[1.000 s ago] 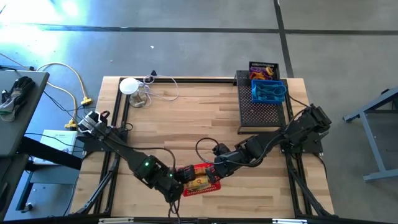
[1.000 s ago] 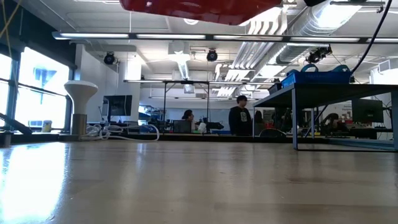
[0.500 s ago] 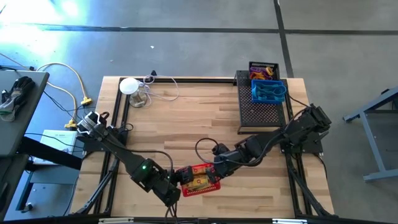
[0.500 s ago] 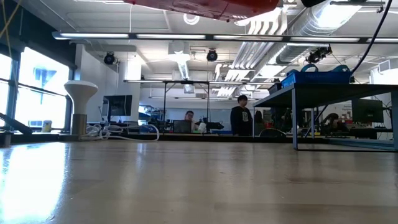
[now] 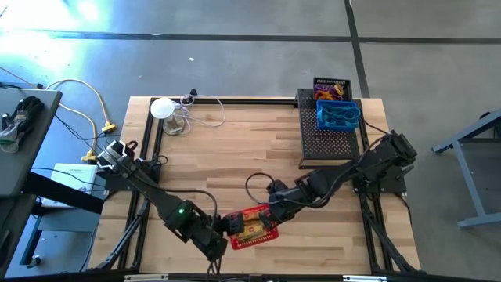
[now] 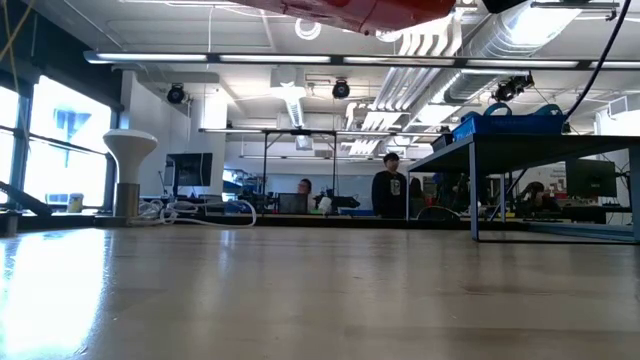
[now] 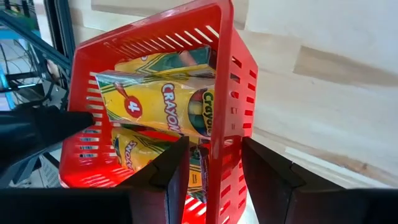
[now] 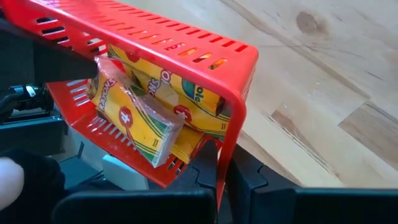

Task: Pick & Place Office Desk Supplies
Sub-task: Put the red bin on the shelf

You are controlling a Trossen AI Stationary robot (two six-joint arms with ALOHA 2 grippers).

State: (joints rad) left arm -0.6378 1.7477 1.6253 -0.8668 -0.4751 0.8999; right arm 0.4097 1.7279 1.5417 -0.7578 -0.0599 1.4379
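Yellow "Crayola" packs (image 7: 163, 106) fill red basket (image 7: 230, 74).

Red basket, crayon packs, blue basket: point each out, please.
red basket (image 7: 224, 93): left wrist view, on its slotted side wall.
crayon packs (image 7: 165, 106): left wrist view, on the top pack's yellow face.
blue basket (image 5: 338, 117): high view, on its near wall.

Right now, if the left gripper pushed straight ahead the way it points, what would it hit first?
The left gripper already straddles the red basket's wall, so it would just drive further along that wall. One inner finger would probably meet the Crayola crayon packs next, though depth is unclear.
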